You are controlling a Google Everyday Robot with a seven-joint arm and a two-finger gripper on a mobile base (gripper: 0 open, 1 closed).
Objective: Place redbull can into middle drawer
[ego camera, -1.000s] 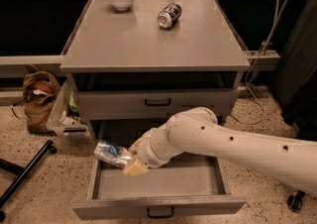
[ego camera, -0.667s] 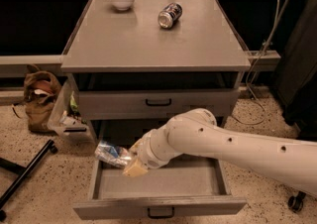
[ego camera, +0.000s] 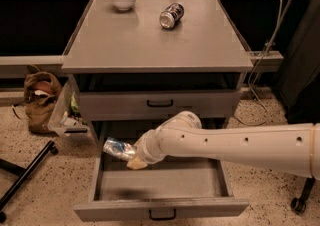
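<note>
- The arm has shifted since the earlier frames: the redbull can and the gripper now hang lower over the open middle drawer, perhaps a touch further right.
- Gripper state: it is clamped on the can's right end, so the can is off the drawer floor and carried in the air, low over the drawer's rear left corner.
- Long axis: the can lies close to horizontal and runs left to right across the drawer. Its free end points left and slightly up, toward the drawer's left wall.
- Risk one: the free end looks to sit over or just beside that left wall. Released here, the can could catch the rim and tip out onto the floor instead of dropping inside.
- Risk two: lying on its side, the can will likely roll on the flat grey bottom once let go and knock against a wall.
- Risk three: the arm passes just under the upper drawer front, so lifting away steeply could bump it.
</note>
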